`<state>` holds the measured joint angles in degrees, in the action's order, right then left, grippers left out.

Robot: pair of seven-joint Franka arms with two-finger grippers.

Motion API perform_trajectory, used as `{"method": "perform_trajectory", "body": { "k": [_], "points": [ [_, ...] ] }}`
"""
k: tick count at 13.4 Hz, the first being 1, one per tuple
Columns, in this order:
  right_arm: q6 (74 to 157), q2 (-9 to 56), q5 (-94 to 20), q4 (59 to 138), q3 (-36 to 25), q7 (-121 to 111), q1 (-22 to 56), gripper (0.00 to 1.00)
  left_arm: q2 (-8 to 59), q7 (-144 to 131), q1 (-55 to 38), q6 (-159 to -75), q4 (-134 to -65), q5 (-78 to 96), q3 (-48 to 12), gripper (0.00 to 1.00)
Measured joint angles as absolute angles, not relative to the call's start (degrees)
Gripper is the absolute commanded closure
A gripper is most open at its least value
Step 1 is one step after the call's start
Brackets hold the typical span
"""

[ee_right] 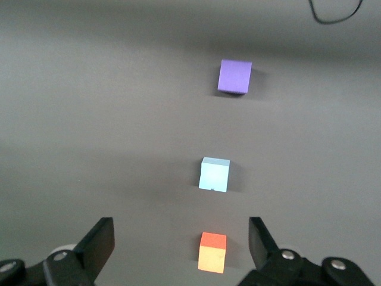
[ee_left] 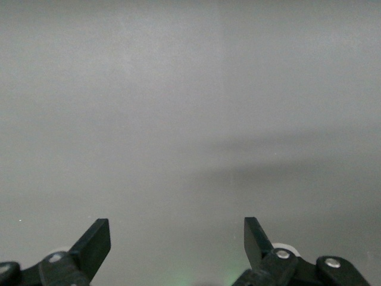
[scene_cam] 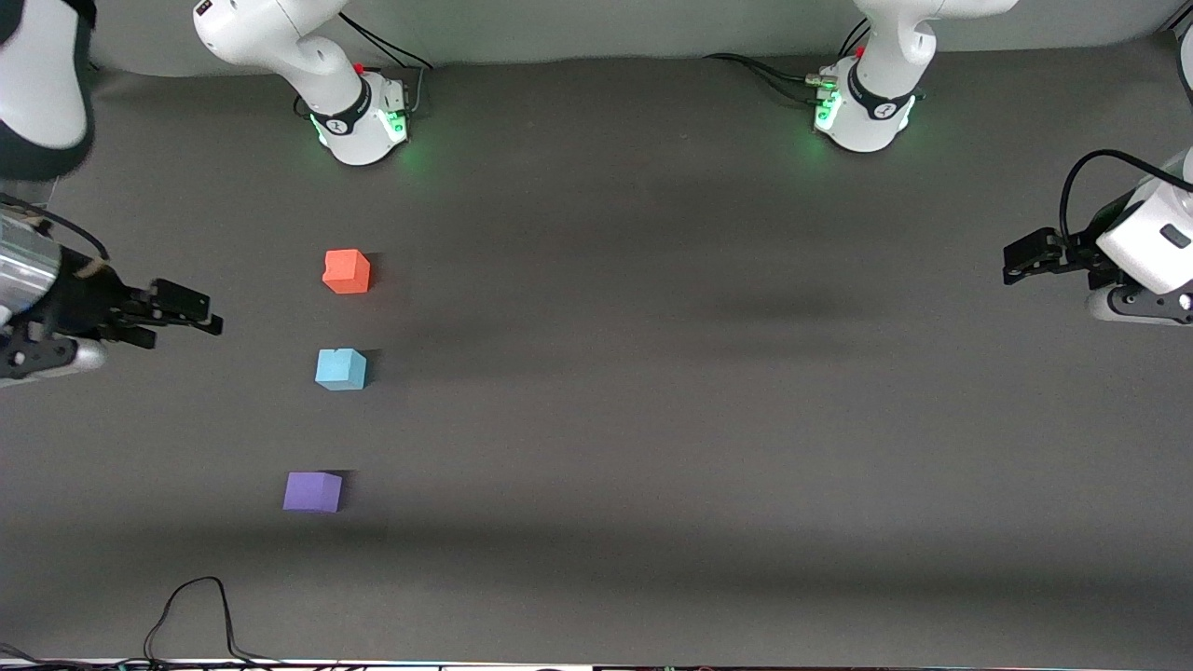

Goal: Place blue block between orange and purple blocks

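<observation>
The blue block (scene_cam: 341, 369) sits on the grey table between the orange block (scene_cam: 347, 271), farther from the front camera, and the purple block (scene_cam: 313, 491), nearer to it. The three stand in a rough line toward the right arm's end. In the right wrist view the orange block (ee_right: 212, 252), blue block (ee_right: 214, 174) and purple block (ee_right: 234, 76) show in a row. My right gripper (scene_cam: 200, 312) is open and empty, raised at the right arm's end of the table, beside the blocks. My left gripper (scene_cam: 1016, 263) is open and empty, waiting at the left arm's end.
A black cable (scene_cam: 191, 615) loops on the table near the front edge, nearer to the camera than the purple block. The two arm bases (scene_cam: 363, 121) (scene_cam: 862, 112) stand along the back edge.
</observation>
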<state>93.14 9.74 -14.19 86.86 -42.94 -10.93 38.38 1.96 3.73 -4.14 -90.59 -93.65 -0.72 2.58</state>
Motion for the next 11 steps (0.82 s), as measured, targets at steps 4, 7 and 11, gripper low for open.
{"method": "perform_trajectory", "body": {
  "k": [4,7,11],
  "points": [
    [91.6,9.7,-12.3,85.7,-39.6,-8.4,36.2,0.00,2.0,3.7,-4.1,-90.6,-93.5,-0.7,2.7,0.00],
    [90.4,8.4,-7.0,85.8,-20.5,-5.5,20.0,0.00,2.0,3.7,-4.1,-90.6,-93.5,-0.7,2.8,0.00],
    [90.2,4.5,-5.3,88.5,-5.8,-4.4,5.0,0.00,2.0,3.7,-4.1,-90.6,-93.4,-0.7,2.8,0.00]
  ]
}}
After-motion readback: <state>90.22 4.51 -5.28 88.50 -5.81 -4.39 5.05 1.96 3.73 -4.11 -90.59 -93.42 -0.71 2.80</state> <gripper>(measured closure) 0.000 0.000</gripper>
